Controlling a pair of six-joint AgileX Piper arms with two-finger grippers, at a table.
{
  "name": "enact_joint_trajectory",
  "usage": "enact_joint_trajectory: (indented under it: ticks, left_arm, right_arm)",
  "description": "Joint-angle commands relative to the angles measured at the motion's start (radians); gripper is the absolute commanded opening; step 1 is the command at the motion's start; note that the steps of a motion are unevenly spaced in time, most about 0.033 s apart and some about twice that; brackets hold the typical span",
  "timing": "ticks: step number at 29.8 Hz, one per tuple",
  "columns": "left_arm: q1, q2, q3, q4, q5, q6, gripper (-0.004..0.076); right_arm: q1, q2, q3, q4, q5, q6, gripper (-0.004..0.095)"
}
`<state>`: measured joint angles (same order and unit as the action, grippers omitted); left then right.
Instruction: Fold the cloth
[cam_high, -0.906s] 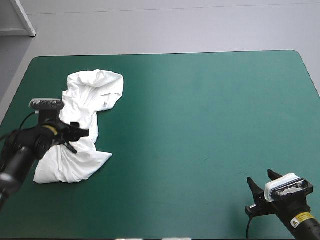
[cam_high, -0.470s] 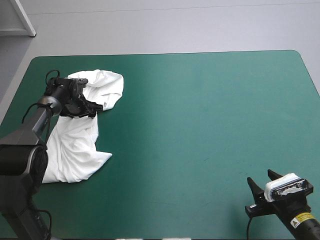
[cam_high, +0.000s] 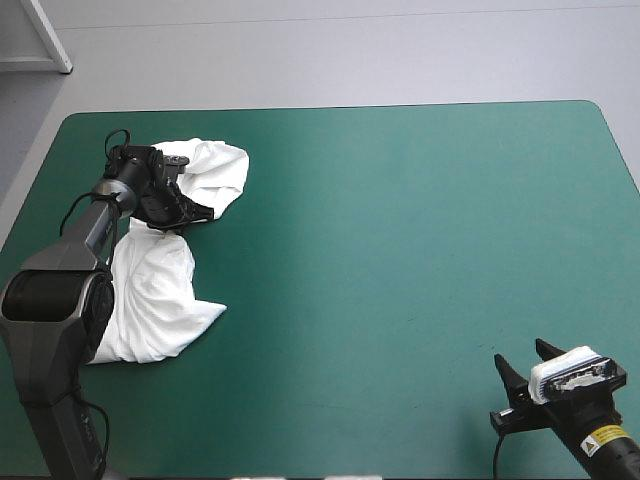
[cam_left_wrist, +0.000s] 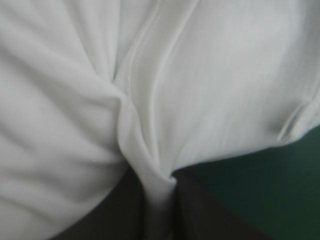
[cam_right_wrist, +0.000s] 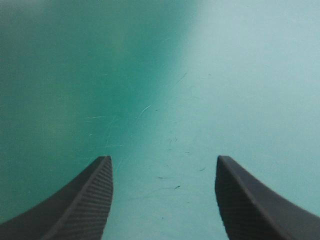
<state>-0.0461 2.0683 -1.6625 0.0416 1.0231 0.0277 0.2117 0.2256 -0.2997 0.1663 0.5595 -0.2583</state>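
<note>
Pinching the T-shirt (cam_high: 160, 300), left fingers (cam_left_wrist: 117, 215) have moved farther.

The only marking in view is a small rectangular yellow label (cam_high: 606, 437) stuck on the black wrist of the right arm (cam_high: 628, 460), seen in the high view near the right corner of the near edge of the table (cam_high: 400, 200) with the teal-green cover. It bears a small dark symbol at one end, seemingly a warning triangle, with dark lines of print beside it, but the lettering is too small to make out. No word, number or brand can be read in either wrist view.
</note>
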Motion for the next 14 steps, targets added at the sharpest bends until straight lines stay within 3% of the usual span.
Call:
enact_joint_trajectory:
  ticks: [1, 7, 14]
  left_arm:
    - [-0.006, -0.012, -0.001, -0.094, -0.136, -0.002, -0.0007]
    - [-0.139, -0.077, -0.024, -0.168, -0.225, 0.149, -0.0007]
    - [-0.427, -0.113, -0.051, -0.152, -0.21, 0.221, -0.0007]
  right_arm:
    - [-0.002, 0.017, -0.035, -0.002, -0.076, -0.001, 0.0575]
    - [-0.002, 0.017, -0.035, -0.002, -0.085, -0.001, 0.0575]
    - [-0.002, 0.017, -0.037, -0.004, -0.092, -0.001, 0.0575]
